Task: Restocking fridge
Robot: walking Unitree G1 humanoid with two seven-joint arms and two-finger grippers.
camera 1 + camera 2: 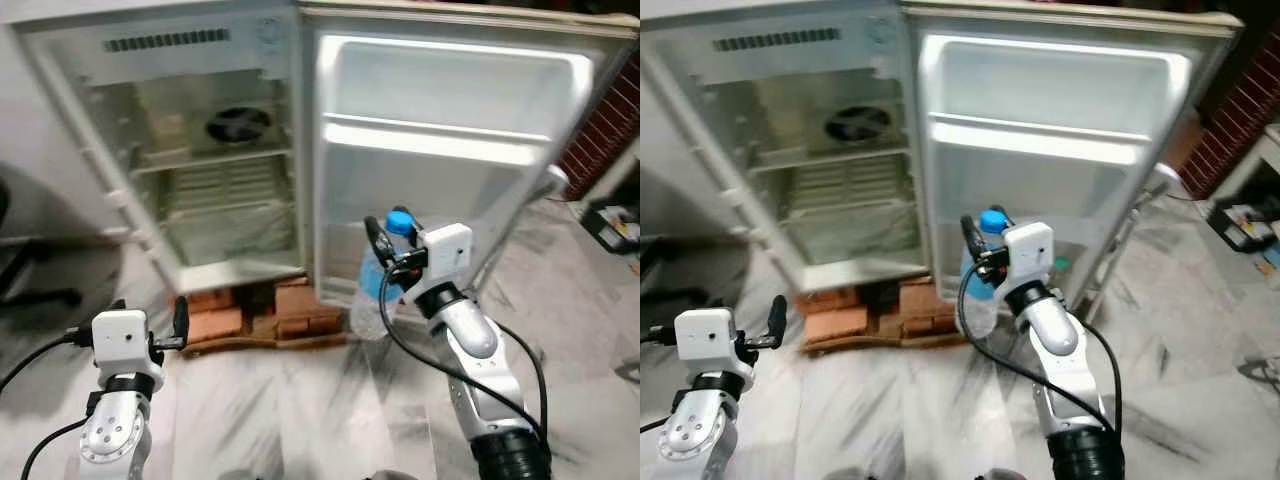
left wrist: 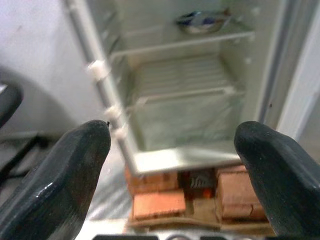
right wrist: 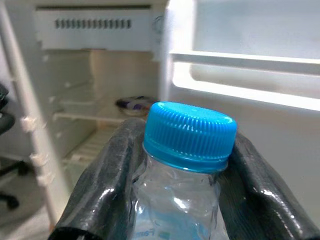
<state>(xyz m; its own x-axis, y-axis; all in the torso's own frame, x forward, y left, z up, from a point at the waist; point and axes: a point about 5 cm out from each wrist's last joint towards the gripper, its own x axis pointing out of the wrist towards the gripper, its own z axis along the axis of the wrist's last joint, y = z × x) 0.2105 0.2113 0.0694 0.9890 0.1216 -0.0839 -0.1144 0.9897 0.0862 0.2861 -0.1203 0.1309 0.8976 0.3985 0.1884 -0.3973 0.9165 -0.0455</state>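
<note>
Down at the bottom of the head view, two silver arms reach out over a pale marble floor (image 1: 300, 410). Over on the robot's left, the left gripper (image 2: 175, 165) hangs low in front of the fridge (image 1: 200, 150), its two black fingers (image 2: 65, 175) spread wide apart with nothing between them. Beyond those fingers sit the wire shelves (image 2: 180, 85) of the main compartment, and a dark bowl-like dish (image 2: 202, 20) rests on the upper one.

Now to the right side: the right gripper (image 1: 392, 262) is clamped around the neck of a clear plastic bottle (image 1: 378, 285), just under its bright blue cap (image 3: 189, 134). That bottle hangs upright, held up right in front of the lower part of the open fridge door (image 1: 450, 150), near the hinge edge. Door shelves (image 1: 435, 140) above it gleam white.

Under the fridge, a stack of red bricks (image 1: 265, 310) props the cabinet off the floor. Black cables (image 1: 420, 350) loop along the right arm. Off to the far right stands a brick wall (image 1: 605, 125), with a dark box (image 1: 612, 225) on the floor beside it. On the far left edge, the base of a black chair (image 1: 25, 275) pokes in.
</note>
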